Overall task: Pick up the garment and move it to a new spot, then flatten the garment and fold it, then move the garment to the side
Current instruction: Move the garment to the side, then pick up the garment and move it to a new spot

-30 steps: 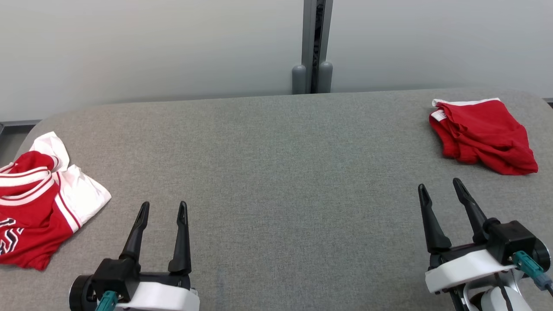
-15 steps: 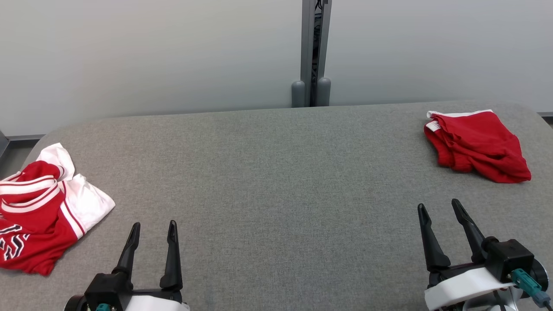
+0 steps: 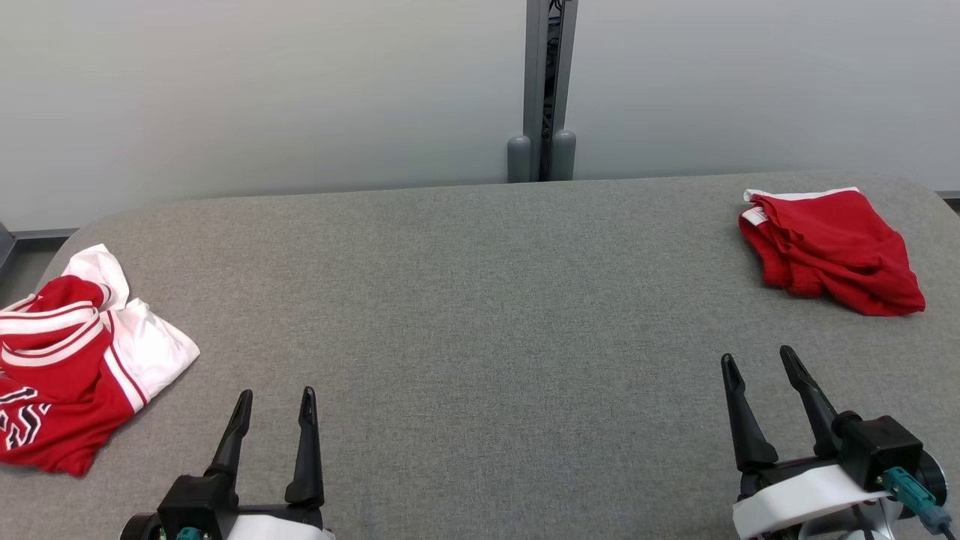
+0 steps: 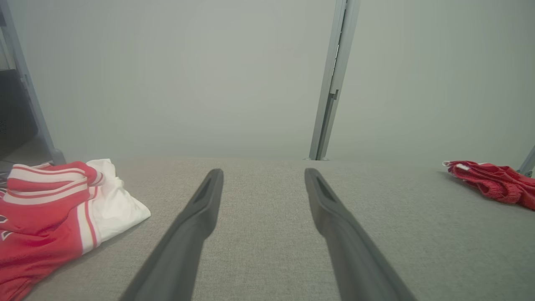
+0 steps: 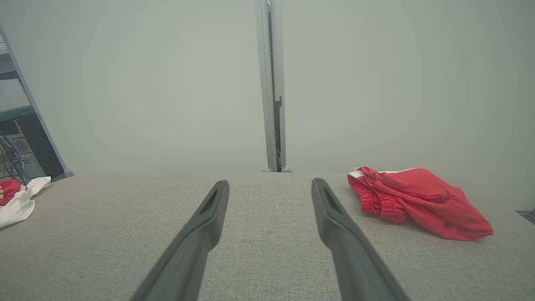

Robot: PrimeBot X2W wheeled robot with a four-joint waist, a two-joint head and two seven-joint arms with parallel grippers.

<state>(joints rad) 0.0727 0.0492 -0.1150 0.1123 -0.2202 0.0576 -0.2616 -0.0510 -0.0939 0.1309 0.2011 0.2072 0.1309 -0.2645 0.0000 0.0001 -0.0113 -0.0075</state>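
Observation:
A crumpled red and white jersey garment [image 3: 67,360] lies at the table's left edge, also in the left wrist view [image 4: 54,200] and small at the far left of the right wrist view [image 5: 16,196]. A bunched red shorts garment [image 3: 832,247] with a white waistband lies at the far right [image 5: 418,200] [image 4: 493,182]. My left gripper [image 3: 277,393] [image 4: 263,171] is open over bare table, right of the jersey. My right gripper [image 3: 756,355] [image 5: 271,182] is open too, nearer than the shorts and left of them. Neither touches cloth.
The grey fabric-covered table [image 3: 480,300] has rounded far corners and spreads wide between the two garments. A pale wall with a grey vertical post [image 3: 550,82] stands right behind it. A dark shelf frame [image 5: 25,138] stands off the table's left end.
The head camera has shifted, so the whole scene sits a little lower. Both grippers have drawn back slightly toward me and stay open. The garments lie where they were.

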